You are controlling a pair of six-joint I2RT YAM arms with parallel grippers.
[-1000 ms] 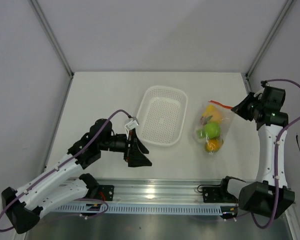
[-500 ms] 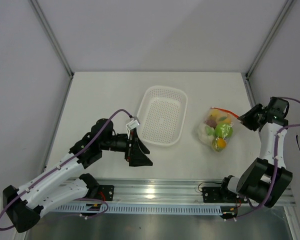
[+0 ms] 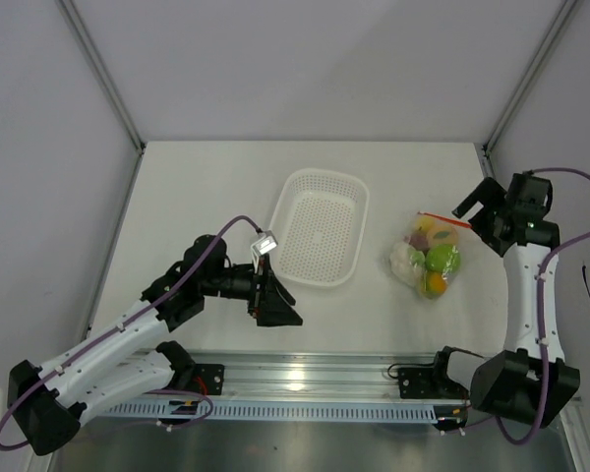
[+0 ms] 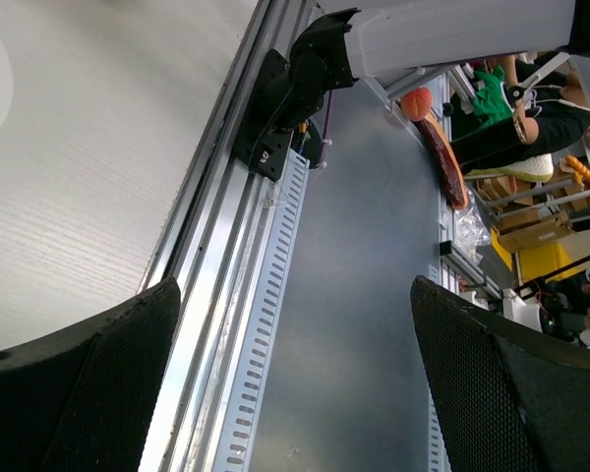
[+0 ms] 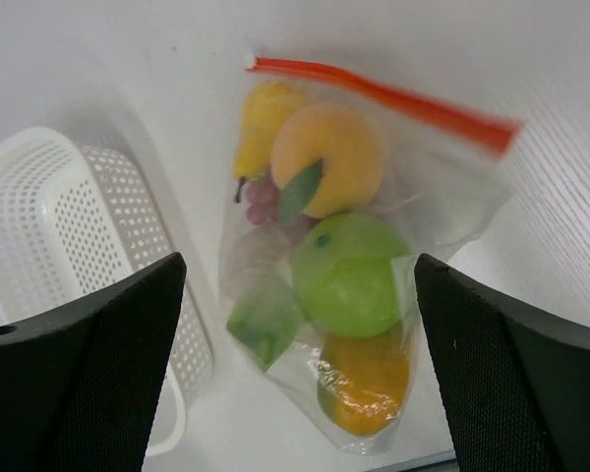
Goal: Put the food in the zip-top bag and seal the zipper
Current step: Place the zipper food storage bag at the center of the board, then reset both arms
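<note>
The zip-top bag (image 5: 442, 192) lies flat on the tabletop (image 3: 206, 187), just to the right of the white perforated basket (image 3: 320, 228) and apart from it. All the food I can see is inside the bag: a yellow pear (image 5: 261, 123) and an orange-yellow mango (image 5: 326, 159) near the mouth, a red grape bunch (image 5: 261, 197) beside them, the green apple (image 5: 349, 275) in the middle, something pale with a green leaf, probably the cauliflower (image 5: 261, 300), and an orange fruit (image 5: 369, 388) at the bottom. The right gripper (image 3: 477, 197) hovers above the mouth end with its fingers wide apart and nothing between them. The left gripper (image 3: 280, 305) is also spread and holds nothing; it hangs near the front rail, well apart from the bag. The zipper (image 5: 393, 98) shows as one orange-red strip across the mouth, but I cannot tell whether it is pressed together along the whole length. So I judge that the filling is done and the step in hand is the sealing. To do it well, the right gripper should come down on one end of the strip, pinch only the strip and not the loose plastic, and slide along it to the other end. The thin bag can drag, so the left gripper should hold one corner.
</note>
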